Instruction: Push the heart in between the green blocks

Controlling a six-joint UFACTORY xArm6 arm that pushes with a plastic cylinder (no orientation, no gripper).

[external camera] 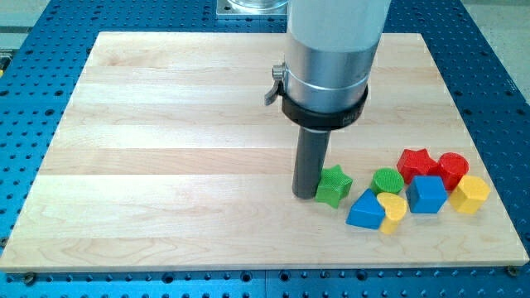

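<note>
Wooden board (166,149) on blue table: the yellow heart (392,211) lies at four o'clock from my tip (305,195), beyond the green star (333,185) my bare rod touches, below the green cylinder (387,181), against the blue triangle (365,210).

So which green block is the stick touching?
The green star. My tip sits right against its left side. The other, round green block, lies farther to the view's right, away from the tip.
</note>
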